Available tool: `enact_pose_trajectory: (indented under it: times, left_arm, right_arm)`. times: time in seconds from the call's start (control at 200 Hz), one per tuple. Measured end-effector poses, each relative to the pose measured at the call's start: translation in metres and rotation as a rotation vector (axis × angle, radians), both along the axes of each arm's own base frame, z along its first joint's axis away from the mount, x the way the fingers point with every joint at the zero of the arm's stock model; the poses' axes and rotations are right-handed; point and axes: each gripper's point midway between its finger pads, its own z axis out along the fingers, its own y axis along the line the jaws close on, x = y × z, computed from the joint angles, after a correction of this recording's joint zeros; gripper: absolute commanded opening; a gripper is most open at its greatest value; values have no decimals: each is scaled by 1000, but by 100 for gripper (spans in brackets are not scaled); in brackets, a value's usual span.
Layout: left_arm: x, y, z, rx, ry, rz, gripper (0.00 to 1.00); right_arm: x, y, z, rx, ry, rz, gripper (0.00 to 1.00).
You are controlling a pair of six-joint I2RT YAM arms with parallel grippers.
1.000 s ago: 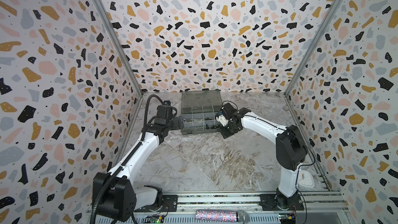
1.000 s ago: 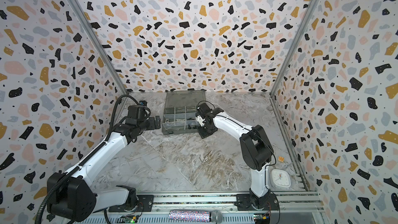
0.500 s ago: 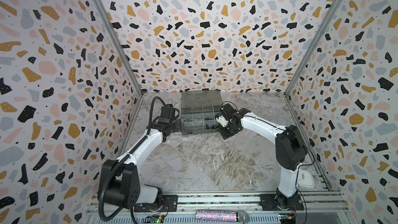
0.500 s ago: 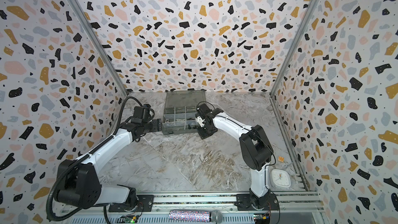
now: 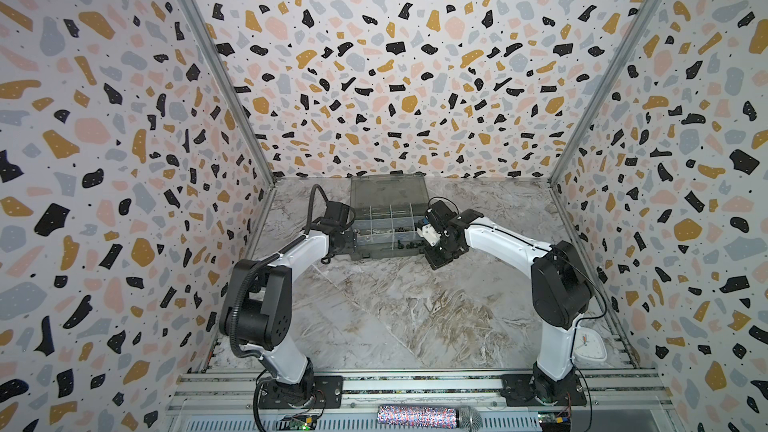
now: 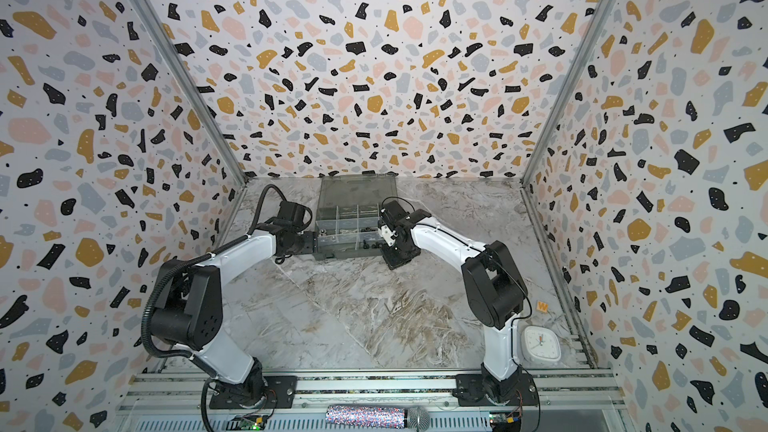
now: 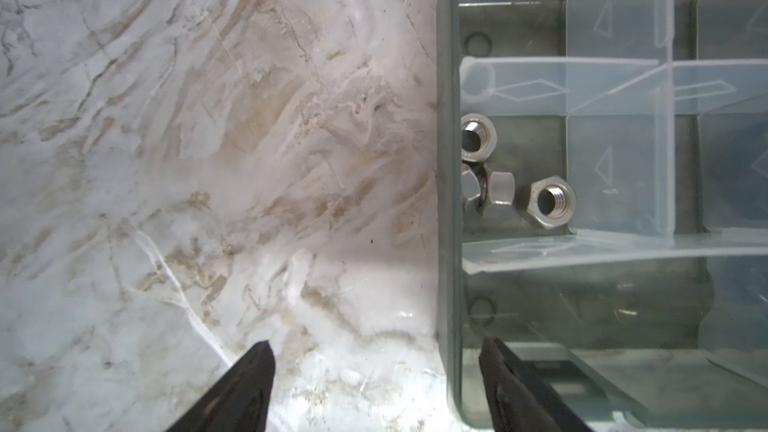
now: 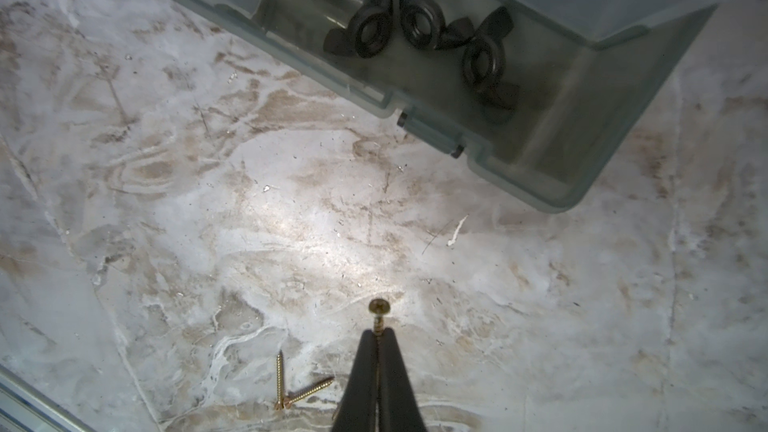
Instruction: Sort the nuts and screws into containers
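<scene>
Left wrist view: the left end effector (image 7: 376, 351) has its two black fingers apart. One finger is over the pale marble-patterned desk (image 7: 208, 160) and the other is just inside the translucent smoky-grey plastic organizer box (image 7: 451, 201). The box's side wall lies between the fingers, and nothing is gripped. Four silver hex nuts (image 7: 550, 201) sit in the compartment beyond the fingers.

Over the last second, in both top views, this arm has come down and edged up to the left side of the box. Its fingers have drawn in a little from their widest. It is probably about to clamp the wall and steady the box.

Further right, the right arm has not moved. In the right wrist view, the right end effector (image 8: 378, 336) is closed tight on a brass-coloured wood screw (image 8: 379, 307), whose head pokes out past the fingertips. It hangs above the desk, a little short of the box's near corner, where several black wing nuts (image 8: 415, 18) lie in the corner compartment. Two more brass screws (image 8: 280, 380) lie loose on the desk beside the fingers.

The held screw has yet to be dropped into a compartment, and those two will need fetching after it
</scene>
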Motion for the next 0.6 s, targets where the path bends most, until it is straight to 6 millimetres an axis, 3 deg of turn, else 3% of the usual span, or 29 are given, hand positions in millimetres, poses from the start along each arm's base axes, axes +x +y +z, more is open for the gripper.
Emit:
enact_pose_trajectory:
  times: [0.165,0.4,0.601]
  left_arm:
    - [19,-4,-6,-1,8,9,75]
    - [16,-7,-34,6,76,4,72]
    - [12,-9,-40,0,83,0,54]
  right_arm:
    - [3,-6,-1,1,6,-15,0]
    - [8,-12,0,3,4,-35,0]
    - [7,-13,3,5,3,-36,0]
